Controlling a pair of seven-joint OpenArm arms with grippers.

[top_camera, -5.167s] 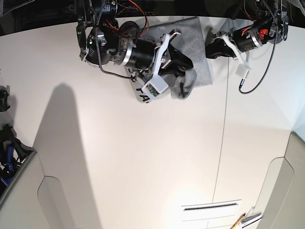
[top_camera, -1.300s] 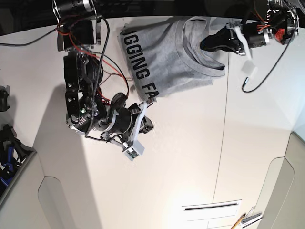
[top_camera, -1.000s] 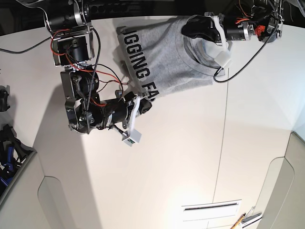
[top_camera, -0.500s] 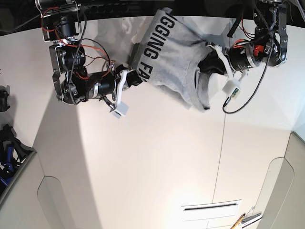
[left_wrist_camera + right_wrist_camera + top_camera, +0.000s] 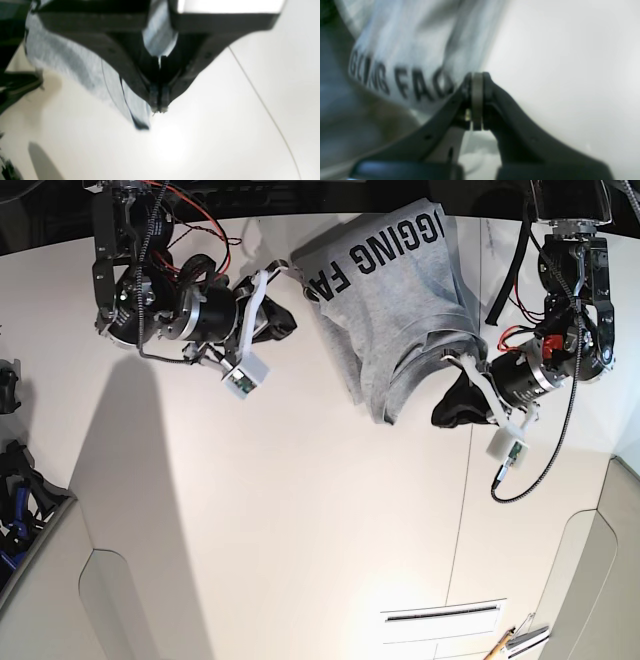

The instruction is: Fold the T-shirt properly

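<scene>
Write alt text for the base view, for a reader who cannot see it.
Two black robot arms hover beside a heather-grey cotton T-shirt with bold black lettering lying crumpled between them on a white table. The right gripper, at the picture's left, has its jaws shut on nothing, beside the lettered edge, and the left gripper, at the picture's right, is shut on nothing, beside bunched fabric at the other end.

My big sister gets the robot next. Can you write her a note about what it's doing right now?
Left gripper: shut and empty, beside the T-shirt.
Right gripper: shut and empty, beside the T-shirt's lettered edge.
T-shirt: lying crumpled between both arms on the white table, lettering facing up.
Done: nothing yet.
Left: lay it flat and make the folds; no neat fold shows yet.
</scene>
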